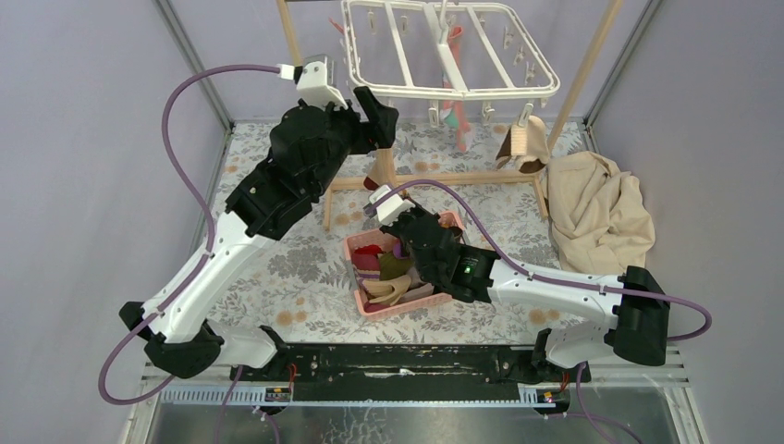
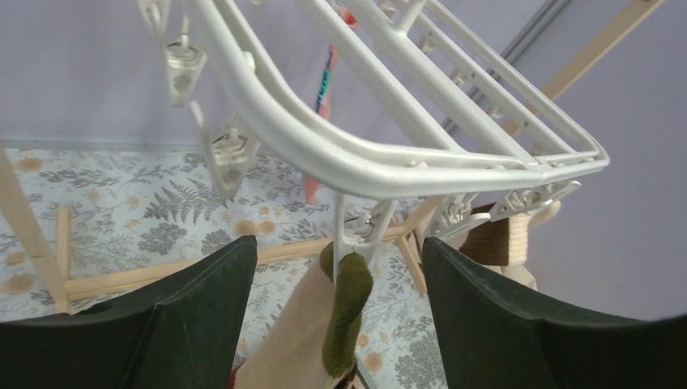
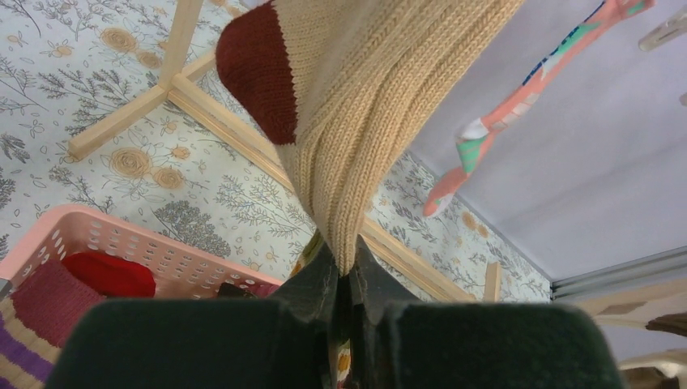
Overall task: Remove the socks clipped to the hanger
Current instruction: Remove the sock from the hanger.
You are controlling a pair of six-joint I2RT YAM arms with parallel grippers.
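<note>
At lower centre, the right end effector (image 3: 344, 285) is pinching a beige ribbed knit sock (image 3: 381, 105), probably tensioning it. The left end effector (image 2: 340, 267) is standing spread around a clipped olive-tipped beige fabric sock (image 2: 348, 312) under the white plastic rectangular hanger (image 2: 364, 166).

no legible text or labels anywhere

One hanger (image 1: 462, 91), three socks (image 1: 459, 120) clipped on it (the tan sock (image 3: 381, 121) pinched in the right gripper (image 3: 344, 271)), one basket (image 3: 146, 251) beside that gripper, one cloth (image 1: 592, 208).
</note>
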